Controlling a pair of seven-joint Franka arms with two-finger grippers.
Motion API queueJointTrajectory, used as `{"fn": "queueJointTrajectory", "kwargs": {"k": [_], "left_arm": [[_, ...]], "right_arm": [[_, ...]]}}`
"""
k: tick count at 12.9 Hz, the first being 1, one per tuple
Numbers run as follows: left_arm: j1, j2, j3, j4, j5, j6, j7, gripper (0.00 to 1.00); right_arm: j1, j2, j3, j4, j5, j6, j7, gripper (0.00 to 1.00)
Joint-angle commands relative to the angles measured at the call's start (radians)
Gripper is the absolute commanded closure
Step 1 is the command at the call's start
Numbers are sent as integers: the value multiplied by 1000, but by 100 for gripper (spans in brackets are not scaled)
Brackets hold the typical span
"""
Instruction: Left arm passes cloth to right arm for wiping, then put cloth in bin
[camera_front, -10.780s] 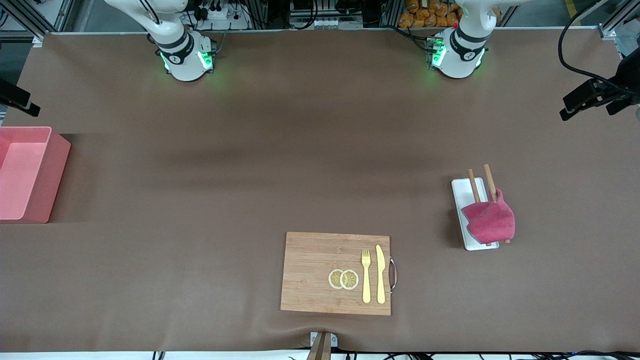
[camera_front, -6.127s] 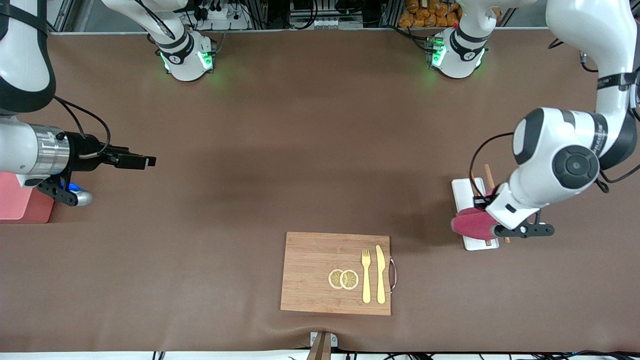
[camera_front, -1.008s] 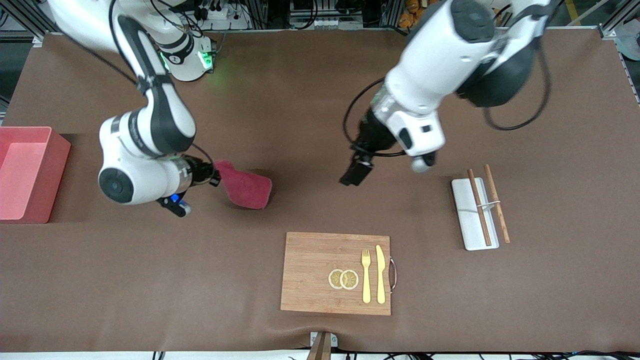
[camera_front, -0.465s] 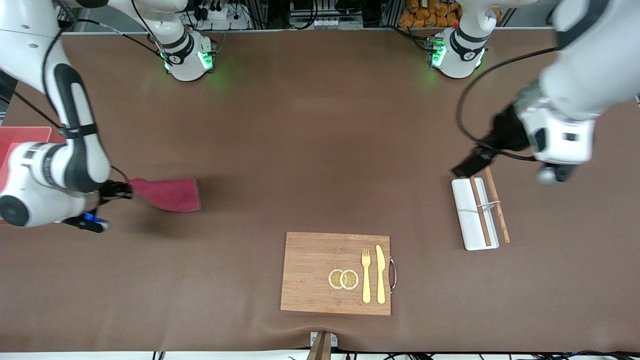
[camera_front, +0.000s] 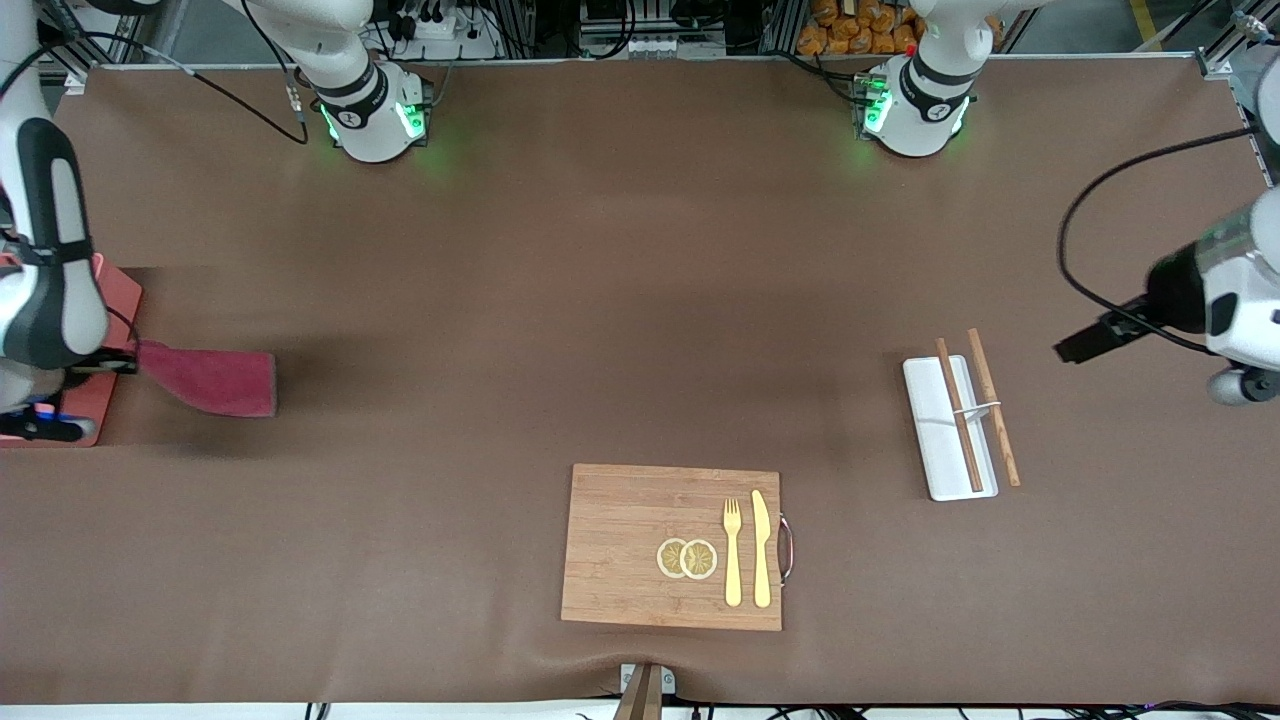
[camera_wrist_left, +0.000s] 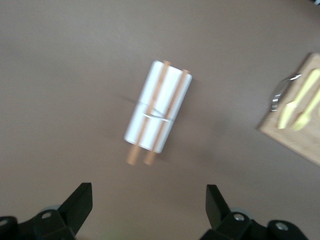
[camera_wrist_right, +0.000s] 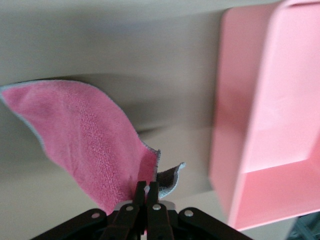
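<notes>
My right gripper (camera_front: 128, 360) is shut on one edge of the raspberry-red cloth (camera_front: 210, 380). It holds the cloth low over the table, right beside the light pink bin (camera_front: 118, 300). My right arm hides most of the bin in the front view. In the right wrist view the cloth (camera_wrist_right: 85, 135) hangs from the closed right gripper (camera_wrist_right: 146, 191), with the bin (camera_wrist_right: 270, 115) close beside it. My left gripper (camera_front: 1085, 343) is open and empty over the table, beside the white tray toward the left arm's end. In the left wrist view the left gripper (camera_wrist_left: 148, 207) has its fingers (camera_wrist_left: 80, 205) wide apart.
A white tray (camera_front: 940, 440) with two wooden chopsticks (camera_front: 958, 415) lies toward the left arm's end, and also shows in the left wrist view (camera_wrist_left: 145, 122). A wooden board (camera_front: 630, 545) with lemon slices, a yellow fork and a knife lies near the front camera.
My right gripper has carried the cloth across the table toward the right arm's end, up to the bin. My left arm has drawn back past the white tray toward its own end.
</notes>
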Motion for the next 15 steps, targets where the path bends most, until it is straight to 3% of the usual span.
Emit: {"fn": "queueJointTrajectory", "kwargs": {"k": [1,3,7,13,15], "left_arm": [[88,-1,-9,-26,37,30,173,0],[109,-7,-8,-18,63,31,206,0],[112,-50,-5,-15,66,24,297,0],[190,-75,-6,-15,65,13,467,0],[190,-92,-19,-15,62,-28,464,0]], "right_arm": [[-23,-59,23,34,-93,-58,-54,100],[11,-63,28,78,-119,-130,-40,100],[12,24,29,63,-77,-66,0,100],[204,103,28,62,325,-25,115,100],[284,124,29,62,388,27,220,100]]}}
